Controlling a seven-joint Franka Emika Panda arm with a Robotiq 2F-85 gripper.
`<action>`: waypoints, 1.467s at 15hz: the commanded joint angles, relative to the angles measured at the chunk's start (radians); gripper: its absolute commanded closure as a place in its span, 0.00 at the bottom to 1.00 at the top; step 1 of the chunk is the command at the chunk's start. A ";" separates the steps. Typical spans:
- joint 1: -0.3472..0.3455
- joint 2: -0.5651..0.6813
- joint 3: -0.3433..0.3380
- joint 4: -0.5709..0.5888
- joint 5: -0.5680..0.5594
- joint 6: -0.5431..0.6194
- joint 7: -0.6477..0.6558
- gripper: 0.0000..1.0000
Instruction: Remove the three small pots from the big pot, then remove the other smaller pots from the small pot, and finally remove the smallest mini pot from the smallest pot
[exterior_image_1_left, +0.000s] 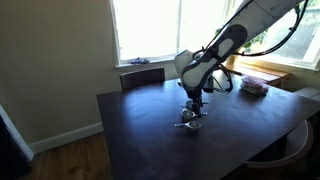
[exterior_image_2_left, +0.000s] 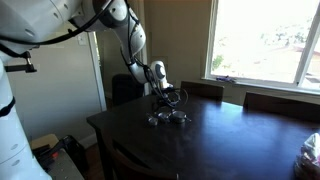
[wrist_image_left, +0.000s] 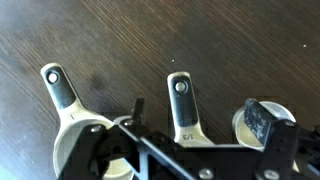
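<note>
The pots are small silver measuring-cup-like pots with grey-tipped handles, lying on the dark wooden table (exterior_image_1_left: 150, 130). In the wrist view the biggest pot (wrist_image_left: 72, 135) lies at left with its handle pointing up. A smaller pot marked 1/3 (wrist_image_left: 181, 104) is in the middle, and another small pot (wrist_image_left: 243, 124) is at right, partly hidden by a finger pad. My gripper (wrist_image_left: 200, 120) is open, low over them, its fingers on either side of the 1/3 pot's handle. In both exterior views the gripper (exterior_image_1_left: 193, 106) (exterior_image_2_left: 166, 100) hangs just above the pot cluster (exterior_image_1_left: 188, 122) (exterior_image_2_left: 166, 118).
A pinkish stack (exterior_image_1_left: 253, 87) lies at the table's far side by the window. Chairs (exterior_image_1_left: 142, 76) (exterior_image_2_left: 205, 90) stand along the table edges. A pale object (exterior_image_2_left: 312, 150) sits at the table's edge.
</note>
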 joint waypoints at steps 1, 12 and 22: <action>-0.009 0.033 0.005 0.018 -0.038 0.057 -0.014 0.00; -0.011 0.092 0.003 0.070 -0.044 0.062 -0.042 0.56; -0.001 0.037 -0.017 -0.017 -0.107 0.155 -0.042 0.98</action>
